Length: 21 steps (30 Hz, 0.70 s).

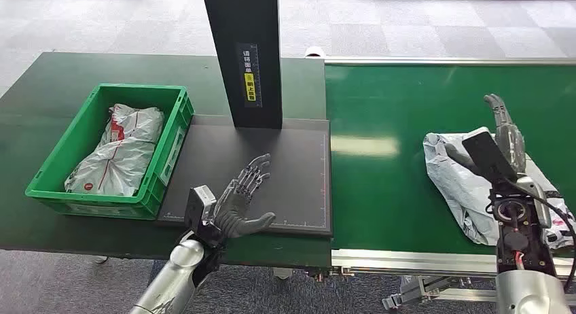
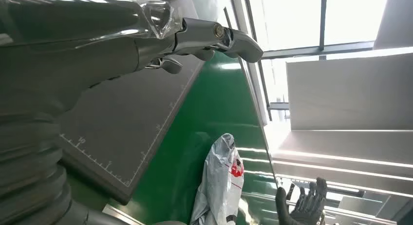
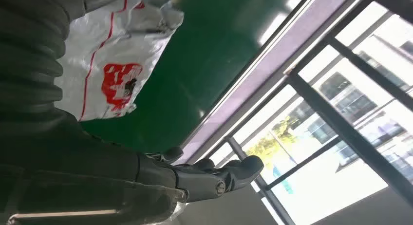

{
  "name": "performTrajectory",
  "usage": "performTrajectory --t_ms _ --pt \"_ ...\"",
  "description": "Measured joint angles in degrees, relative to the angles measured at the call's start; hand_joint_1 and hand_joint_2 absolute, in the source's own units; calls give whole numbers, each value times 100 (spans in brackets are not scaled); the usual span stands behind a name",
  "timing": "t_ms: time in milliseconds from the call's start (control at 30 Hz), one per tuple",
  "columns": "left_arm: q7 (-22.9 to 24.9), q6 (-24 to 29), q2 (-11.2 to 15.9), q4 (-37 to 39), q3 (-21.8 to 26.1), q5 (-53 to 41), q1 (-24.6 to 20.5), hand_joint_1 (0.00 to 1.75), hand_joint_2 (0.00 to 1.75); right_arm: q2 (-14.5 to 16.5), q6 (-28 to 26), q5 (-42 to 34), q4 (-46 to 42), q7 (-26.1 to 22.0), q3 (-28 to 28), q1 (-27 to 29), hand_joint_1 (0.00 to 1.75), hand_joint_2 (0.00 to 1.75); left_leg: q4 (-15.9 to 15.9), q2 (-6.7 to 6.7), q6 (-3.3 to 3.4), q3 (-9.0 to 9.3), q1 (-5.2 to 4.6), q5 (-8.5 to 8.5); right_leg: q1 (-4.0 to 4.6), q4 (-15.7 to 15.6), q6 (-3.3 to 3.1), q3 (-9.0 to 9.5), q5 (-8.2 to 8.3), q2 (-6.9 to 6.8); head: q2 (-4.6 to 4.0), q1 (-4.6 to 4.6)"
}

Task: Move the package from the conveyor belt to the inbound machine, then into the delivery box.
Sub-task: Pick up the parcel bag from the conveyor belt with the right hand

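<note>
While the package (image 1: 469, 185) lies on the green conveyor belt (image 1: 401, 158), the right hand (image 1: 506, 127) hovers just beside it, fingers spread and empty; the left hand (image 1: 241, 198) hangs released over the dark scanner plate (image 1: 299, 164).

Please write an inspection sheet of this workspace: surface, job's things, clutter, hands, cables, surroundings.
Surface: green conveyor belt on the right; dark scale plate with a black post in the middle.
Job's things: white package lies on the belt; green box at left already holds a wrapped parcel.
Clutter: nothing seen.
Hands: left hand open over the plate; right hand open, beside the package.
Cables: black cable looped at the right wrist.
Surroundings: grey carpet floor; windows in the wrist views.
</note>
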Motion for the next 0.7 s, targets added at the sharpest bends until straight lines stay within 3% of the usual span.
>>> performTrajectory --t_ms 333,400,533,700 --pt "147 55 79 -200 -29 108 156 0 175 -950 -261 537 1640 974 7 -624 0 175 0 -18 3 -13 0 1 0 -1 4 -3 -3 -18 0 0" --pt "183 58 88 -207 -50 113 157 0 175 -1059 25 729 1884 1475 33 -658 0 175 0 -18 3 -12 0 1 0 -2 4 -3 -3 -18 0 -1" --pt "207 25 115 -136 -141 144 109 0 175 -1266 1371 1081 2334 2588 167 -603 0 175 0 -22 3 -12 0 2 1 -2 4 -5 -3 -19 0 -1" --pt "148 139 100 196 -343 -88 -120 0 175 -1420 2241 1159 2668 3057 260 -361 0 175 0 -18 3 -15 0 2 1 -2 4 -9 -3 -18 0 -1"
